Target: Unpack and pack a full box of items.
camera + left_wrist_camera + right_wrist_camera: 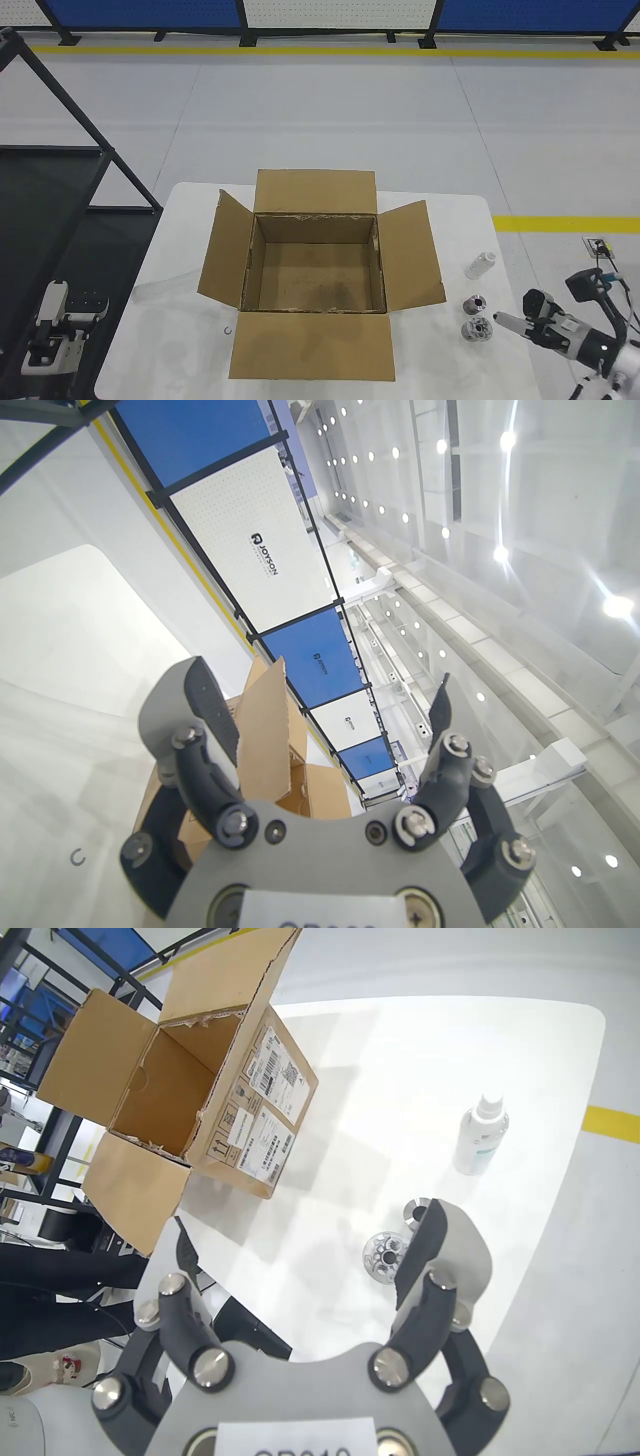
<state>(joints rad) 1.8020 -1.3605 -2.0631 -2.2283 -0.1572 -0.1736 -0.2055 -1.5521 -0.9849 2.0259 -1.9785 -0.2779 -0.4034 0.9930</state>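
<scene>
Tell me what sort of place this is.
Probably a factory hall or robot test floor: yellow painted floor lines, blue and white partition panels, and a high white ceiling with round spotlights.

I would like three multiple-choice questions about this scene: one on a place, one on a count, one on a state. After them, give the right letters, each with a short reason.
1. Where does the spray bottle stand, relative to the cardboard box?
A. inside it
B. on the table, at the robot's right of it
C. behind it, on the ground

2. How many small metal parts lie near the bottle?
A. one
B. two
C. four

3. In what state is the box?
A. taped shut
B. open and full
C. open and empty

Answers: 1 B, the bottle stands on the table, apart from the box; 2 B, two parts lie close together; 3 C, the box is wide open and its bottom is bare.
</scene>
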